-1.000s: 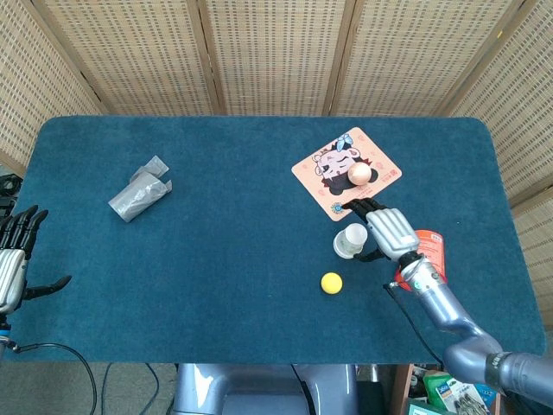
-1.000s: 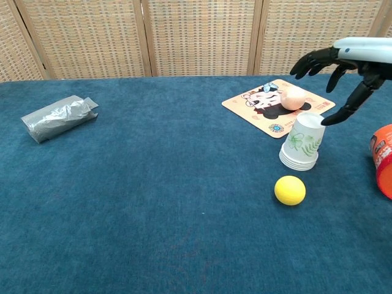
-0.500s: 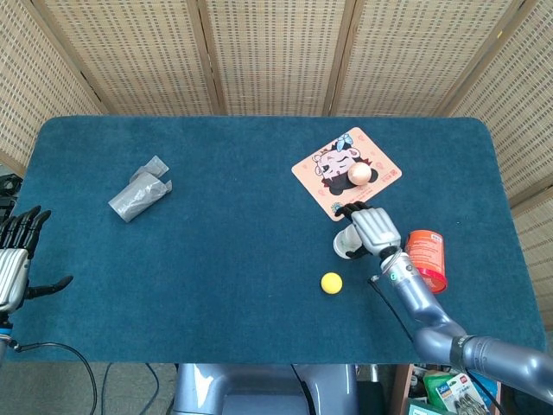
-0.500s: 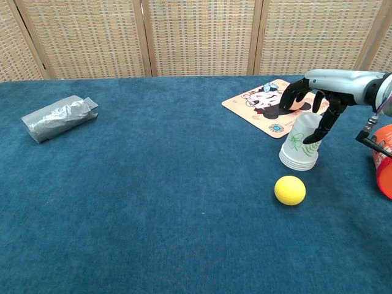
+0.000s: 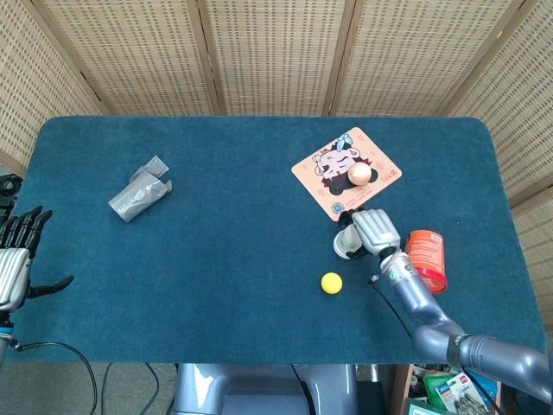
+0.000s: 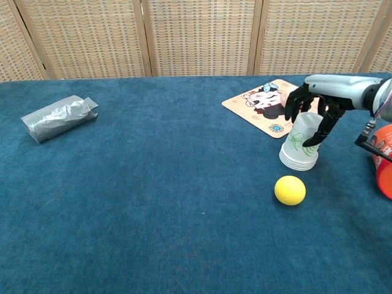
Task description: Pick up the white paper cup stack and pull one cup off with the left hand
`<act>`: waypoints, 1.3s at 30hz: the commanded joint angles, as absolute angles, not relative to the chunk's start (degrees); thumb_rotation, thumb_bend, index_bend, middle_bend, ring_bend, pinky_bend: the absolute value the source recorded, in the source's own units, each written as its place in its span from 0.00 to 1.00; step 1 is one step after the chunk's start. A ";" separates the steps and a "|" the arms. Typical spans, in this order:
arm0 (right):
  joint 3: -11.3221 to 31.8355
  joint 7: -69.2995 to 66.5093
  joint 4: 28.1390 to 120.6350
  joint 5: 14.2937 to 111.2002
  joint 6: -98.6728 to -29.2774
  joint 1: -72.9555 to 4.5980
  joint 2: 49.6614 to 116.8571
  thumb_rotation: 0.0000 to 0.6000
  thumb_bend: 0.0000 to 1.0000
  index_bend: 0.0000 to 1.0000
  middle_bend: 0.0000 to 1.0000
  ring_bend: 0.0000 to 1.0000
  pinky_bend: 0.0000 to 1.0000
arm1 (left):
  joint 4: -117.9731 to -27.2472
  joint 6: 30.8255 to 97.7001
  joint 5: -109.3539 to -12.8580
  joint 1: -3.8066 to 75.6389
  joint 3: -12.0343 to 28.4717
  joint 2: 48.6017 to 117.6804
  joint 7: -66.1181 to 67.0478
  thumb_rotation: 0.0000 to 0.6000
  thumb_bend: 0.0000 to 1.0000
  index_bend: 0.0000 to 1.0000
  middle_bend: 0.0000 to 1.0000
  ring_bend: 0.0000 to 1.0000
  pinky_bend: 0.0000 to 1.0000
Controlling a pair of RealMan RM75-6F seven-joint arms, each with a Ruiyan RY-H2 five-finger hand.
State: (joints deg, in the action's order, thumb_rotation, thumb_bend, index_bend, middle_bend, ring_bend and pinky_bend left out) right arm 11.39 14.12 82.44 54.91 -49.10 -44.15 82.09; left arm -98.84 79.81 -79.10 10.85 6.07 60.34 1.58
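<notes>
The table (image 5: 216,225) carries everything, and the task has barely begun: the cup stack (image 6: 301,146) stands on the cloth near the right side, not lifted, and no cup has been pulled off. It sits just in front of the cartoon mat (image 5: 346,171), with the yellow ball (image 6: 290,190) near it toward the robot and the orange can (image 5: 426,258) beside it on the right. The stack is upside down, rims on the cloth and closed base up, so its long axis runs roughly vertical, leaning slightly if at all. The right hand (image 6: 313,107) is draped over the top with fingers curled down around the upper part; whether it truly grips I cannot tell. The left hand (image 5: 15,255) waits at the far left edge, well apart, fingers spread and holding nothing. Left to do, as I judge it: secure the grip, lift, bring the left hand across and draw one cup off.
</notes>
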 commanded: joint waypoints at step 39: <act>30.71 -23.70 95.65 20.43 -33.98 -48.81 76.98 1.00 0.50 0.55 0.57 0.48 0.69 | -81.10 81.56 -94.39 26.60 12.72 77.59 -1.04 1.00 0.00 0.00 0.00 0.00 0.00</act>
State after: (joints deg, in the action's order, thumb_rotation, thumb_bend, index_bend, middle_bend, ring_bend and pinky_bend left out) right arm 29.84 -22.29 95.65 22.73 -35.01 -47.68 76.60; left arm -82.58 81.19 -93.20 25.19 12.06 76.06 -0.02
